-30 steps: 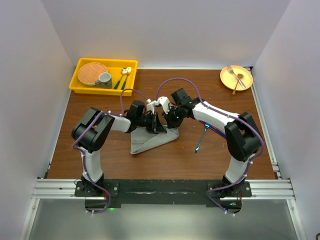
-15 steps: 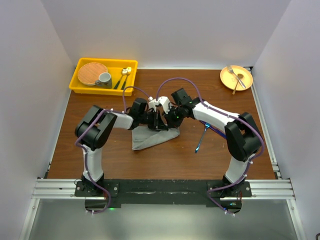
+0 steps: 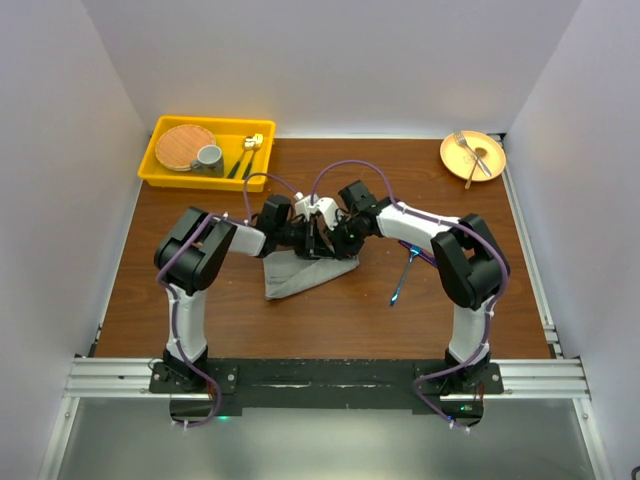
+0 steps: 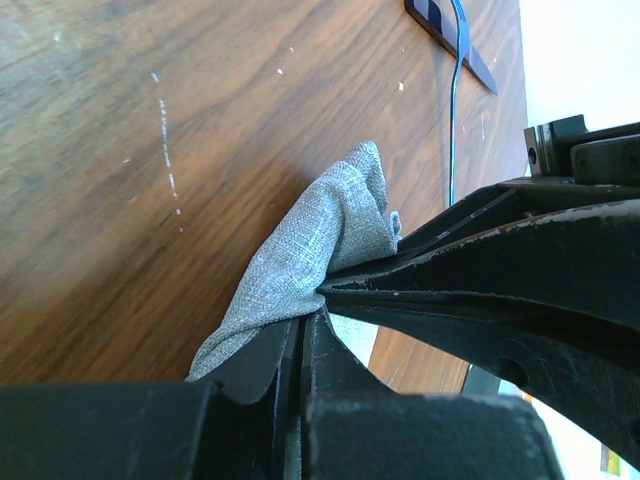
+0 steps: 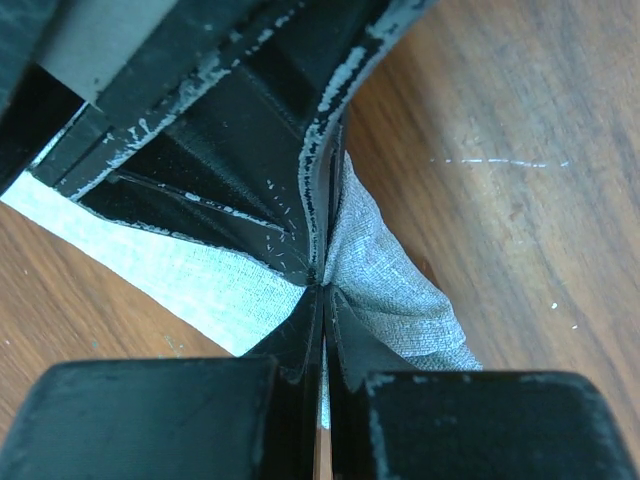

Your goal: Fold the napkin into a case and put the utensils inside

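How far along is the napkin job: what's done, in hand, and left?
Done: the napkin looks partly folded into a wedge. In hand: left gripper and right gripper are shut on its bunched edge. Left: finishing the fold; the blue utensils lie beside it on the table.

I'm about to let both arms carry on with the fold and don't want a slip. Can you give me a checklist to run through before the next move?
1. Grip of the left pincer on the napkin: ok, shut on bunched cloth.
2. Grip of the right pincer on the napkin: ok, cloth pinched between its fingers.
3. Is the napkin already a narrow case: not ok, it lies rumpled and only partly folded.
4. Are the blue-handled utensils clear of the cloth: ok, they lie apart from it on the table, to its right.
5. Does each pincer hold the intended layers: cannot tell, the fingers hide the fold.
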